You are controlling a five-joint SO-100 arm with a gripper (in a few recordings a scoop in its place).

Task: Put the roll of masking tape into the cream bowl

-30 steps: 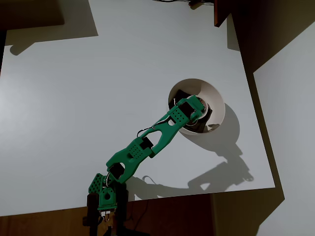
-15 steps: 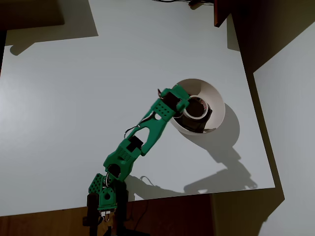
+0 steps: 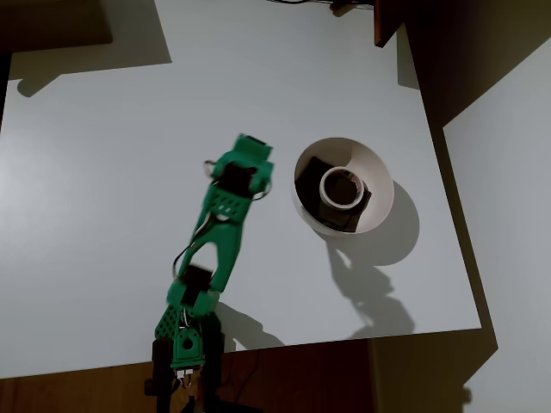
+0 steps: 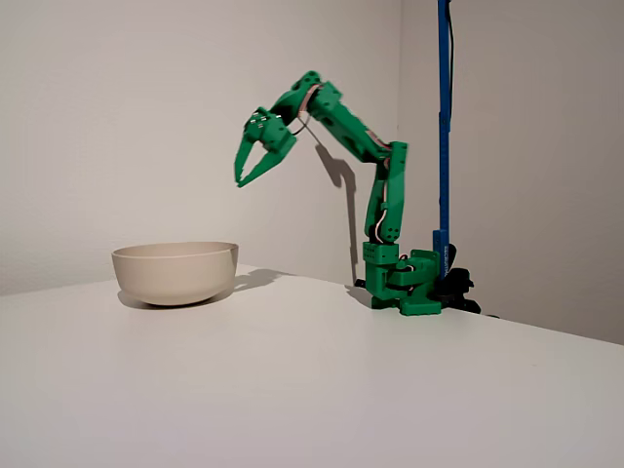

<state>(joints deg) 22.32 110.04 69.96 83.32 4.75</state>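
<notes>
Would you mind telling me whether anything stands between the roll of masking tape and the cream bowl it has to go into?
Nothing does: the roll of masking tape already lies inside the cream bowl, and the gripper hangs raised and apart from the bowl.

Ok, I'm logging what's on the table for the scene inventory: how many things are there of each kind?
Cream bowl: 1
Roll of masking tape, lying inside the bowl: 1
Dark brown piece under the tape: 1
Green arm with gripper: 1
Total: 4
</notes>
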